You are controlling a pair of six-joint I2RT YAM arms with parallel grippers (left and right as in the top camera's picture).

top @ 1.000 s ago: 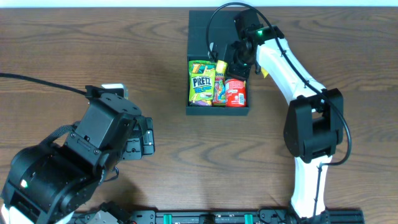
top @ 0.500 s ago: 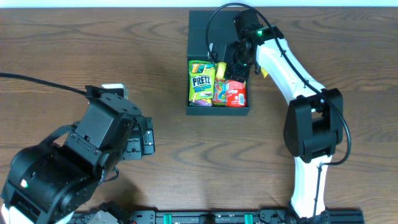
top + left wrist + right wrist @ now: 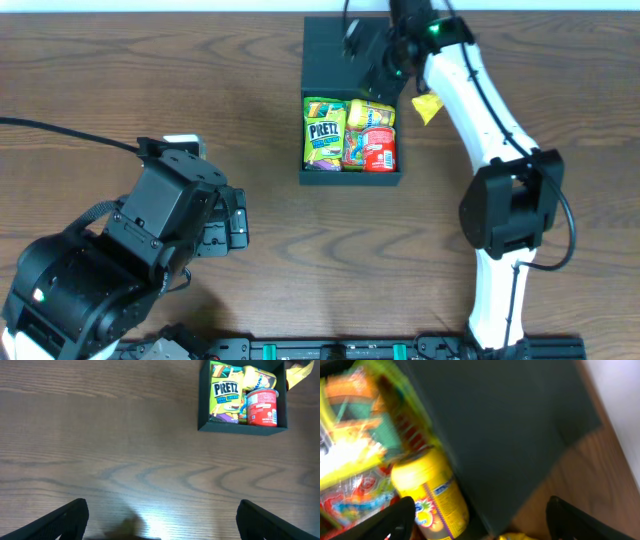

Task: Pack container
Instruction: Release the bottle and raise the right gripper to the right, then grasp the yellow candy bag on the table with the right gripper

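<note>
**Overhead.** Bench (image 3: 120,90): dark wood grain.
- Container (image 3: 350,178): at the far centre of the bench, its lid (image 3: 328,55) folded back flat toward the far edge.
- Contents: green Pretz packet (image 3: 322,132) at the left, a multicoloured packet (image 3: 354,146) in the middle, red tub (image 3: 379,150) at the near right, and yellow can (image 3: 372,113) at the far right, lying on its side.
- Small yellow item (image 3: 426,107): on the bench just beside the container's right wall.
- Right end effector (image 3: 383,60): a second ago it was low over the container's far right corner, covering the can. Now it is drawn back over the lid, and the can shows in full.
- Left end effector (image 3: 236,218): near left of the bench, well apart from the container, unmoved.

**Left wrist.** Fingers spread wide over bare bench, nothing between them. The container sits at upper right.

**Right wrist.** Blurred. Fingers spread and empty. The yellow can and packets lie at the left, with the dark lid across the middle.
</note>
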